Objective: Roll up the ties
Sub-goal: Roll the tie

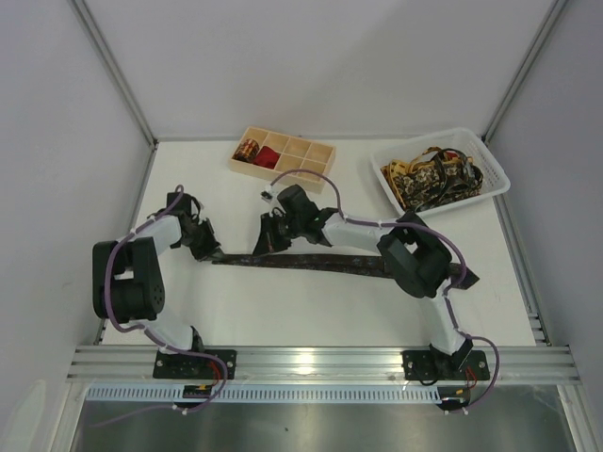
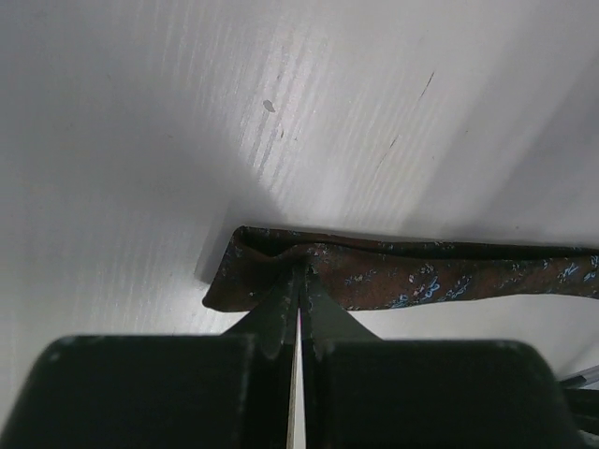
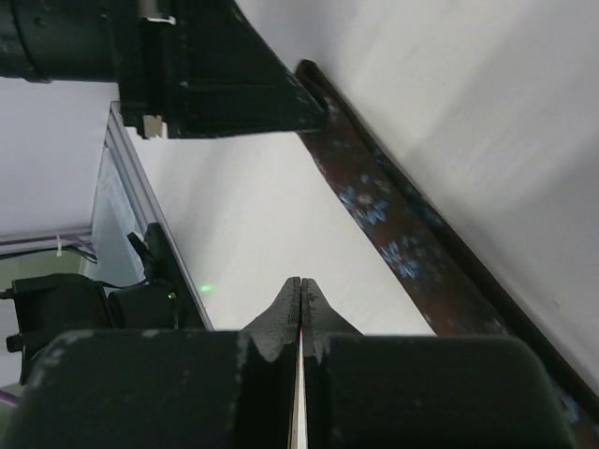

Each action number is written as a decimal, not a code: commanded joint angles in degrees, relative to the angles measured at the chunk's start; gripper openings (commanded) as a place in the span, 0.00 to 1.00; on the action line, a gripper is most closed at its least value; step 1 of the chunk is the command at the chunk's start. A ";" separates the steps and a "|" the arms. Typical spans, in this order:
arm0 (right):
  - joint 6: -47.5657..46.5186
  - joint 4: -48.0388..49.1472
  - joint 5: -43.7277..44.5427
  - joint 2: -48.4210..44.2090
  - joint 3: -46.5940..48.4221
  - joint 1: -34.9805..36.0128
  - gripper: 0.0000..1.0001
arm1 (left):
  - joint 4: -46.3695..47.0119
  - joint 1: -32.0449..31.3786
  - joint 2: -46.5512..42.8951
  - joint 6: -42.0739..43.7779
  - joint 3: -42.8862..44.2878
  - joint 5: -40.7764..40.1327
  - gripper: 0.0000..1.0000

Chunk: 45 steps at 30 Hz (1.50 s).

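A long dark brown tie (image 1: pixel 330 262) with a small blue pattern lies stretched left to right across the middle of the table. My left gripper (image 1: pixel 205 247) is at its left end. In the left wrist view the gripper (image 2: pixel 301 271) is shut on the folded-over end of the tie (image 2: pixel 421 281), and the fabric bunches at the tips. My right gripper (image 1: pixel 267 241) hovers just behind the tie, a little right of the left one. In the right wrist view it (image 3: pixel 299 283) is shut with nothing in it, and the tie (image 3: pixel 384 220) runs past on the right.
A pale wooden compartment tray (image 1: pixel 311 151) at the back holds a gold coiled tie (image 1: pixel 248 149) and a red one (image 1: pixel 269 156). A white basket (image 1: pixel 490 160) at the back right holds tangled gold-and-black ties (image 1: pixel 429 177). The right arm's elbow (image 1: pixel 415 256) hangs over the tie's right part.
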 commanded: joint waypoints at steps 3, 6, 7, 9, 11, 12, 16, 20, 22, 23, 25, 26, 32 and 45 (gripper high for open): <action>1.64 7.42 -3.12 6.70 6.87 2.41 0.00 | 1.30 1.64 1.25 1.55 1.31 -1.43 0.00; 1.29 9.62 -1.45 7.68 8.27 3.03 0.00 | 0.95 1.99 1.86 2.25 1.84 -1.35 0.00; 1.72 10.15 -1.19 8.12 8.63 3.03 0.00 | 0.69 2.00 2.12 2.43 1.93 -1.35 0.00; 1.99 10.24 -1.45 9.43 10.81 3.12 0.00 | 0.60 2.08 2.22 2.78 2.01 -1.08 0.00; 2.08 9.81 -1.28 11.28 12.14 3.21 0.00 | 0.60 2.08 2.21 2.87 2.01 -0.99 0.00; 2.08 9.98 -1.10 11.81 12.67 3.12 0.00 | 0.68 2.08 2.13 2.87 2.10 -0.82 0.01; 2.08 11.21 -1.10 14.18 13.99 3.03 0.00 | 0.86 2.08 2.22 2.69 2.01 0.24 0.00; 2.08 11.57 -0.84 17.69 16.09 2.95 0.00 | 0.95 2.17 2.30 2.78 1.93 0.41 0.00; 2.16 9.99 -0.66 19.19 17.94 2.68 0.00 | 0.60 2.08 2.22 2.96 1.84 -0.20 0.00; 2.34 9.80 -0.74 20.15 17.86 2.68 0.00 | 0.34 2.17 2.13 3.04 1.84 -0.29 0.01; 2.43 9.63 -0.48 20.43 16.90 2.68 0.00 | -0.10 2.17 1.78 3.48 1.84 -0.90 0.00; 2.26 9.63 -0.31 20.51 16.37 2.68 0.00 | -0.19 2.17 1.60 3.57 1.75 -1.25 0.00; 3.48 10.24 0.57 19.02 11.54 2.51 0.00 | -0.89 2.43 0.72 4.01 1.40 -1.08 0.00; 3.31 9.19 -1.53 19.55 11.36 1.37 0.00 | -3.35 3.31 -9.29 5.24 4.39 -2.21 0.22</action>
